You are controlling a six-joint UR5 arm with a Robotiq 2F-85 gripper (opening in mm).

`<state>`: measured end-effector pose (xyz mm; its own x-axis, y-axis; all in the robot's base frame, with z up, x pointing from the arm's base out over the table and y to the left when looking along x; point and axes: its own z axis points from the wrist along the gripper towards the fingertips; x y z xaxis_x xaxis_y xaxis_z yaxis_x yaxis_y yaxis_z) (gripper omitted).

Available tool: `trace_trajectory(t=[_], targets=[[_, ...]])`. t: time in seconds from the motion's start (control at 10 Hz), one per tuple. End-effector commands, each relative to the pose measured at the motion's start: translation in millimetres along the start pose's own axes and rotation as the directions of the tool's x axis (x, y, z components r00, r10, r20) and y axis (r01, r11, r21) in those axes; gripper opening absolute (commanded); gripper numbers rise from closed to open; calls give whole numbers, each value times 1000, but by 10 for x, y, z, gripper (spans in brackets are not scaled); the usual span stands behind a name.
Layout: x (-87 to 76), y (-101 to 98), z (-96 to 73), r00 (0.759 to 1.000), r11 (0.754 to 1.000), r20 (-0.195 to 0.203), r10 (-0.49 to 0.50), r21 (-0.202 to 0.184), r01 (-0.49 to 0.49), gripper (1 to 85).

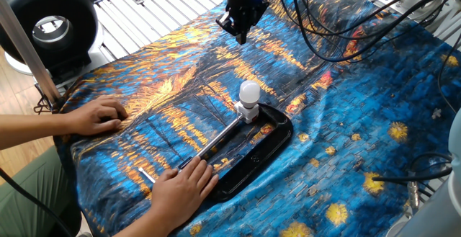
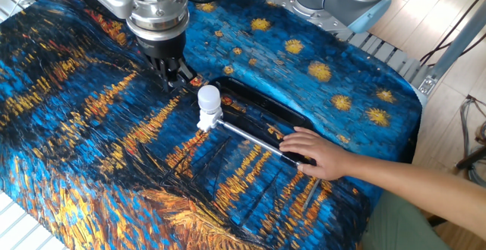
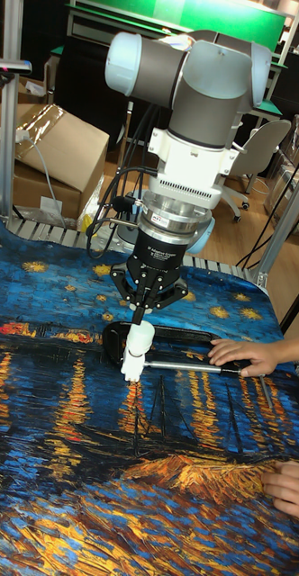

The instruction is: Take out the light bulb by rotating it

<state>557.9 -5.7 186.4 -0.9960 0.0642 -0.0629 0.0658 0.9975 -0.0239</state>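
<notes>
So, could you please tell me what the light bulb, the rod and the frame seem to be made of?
Light bulb: matte white, probably frosted glass or plastic. Rod: bare metal, judging by its silvery shine. Frame: glossy black, likely plastic, with bright reflections along its rim.

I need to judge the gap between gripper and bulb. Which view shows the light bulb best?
One fixed view: the light bulb stands unobstructed, the gripper well apart. The other fixed view shows it clearly too; in the tall view the gripper overlaps its top.

Some writing can be read in the tall view. A small dark label sits on the gripper body above the light bulb, its print reading "Adaptive Gripper".
</notes>
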Motion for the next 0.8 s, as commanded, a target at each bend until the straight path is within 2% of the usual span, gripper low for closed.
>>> trace_trajectory(t=[0.0, 0.7], targets=[[-8, 25, -10, 1000, 1000, 3, 3, -12, -2, 10], [-18, 22, -4, 1000, 1000, 7, -1, -13, 1, 10]])
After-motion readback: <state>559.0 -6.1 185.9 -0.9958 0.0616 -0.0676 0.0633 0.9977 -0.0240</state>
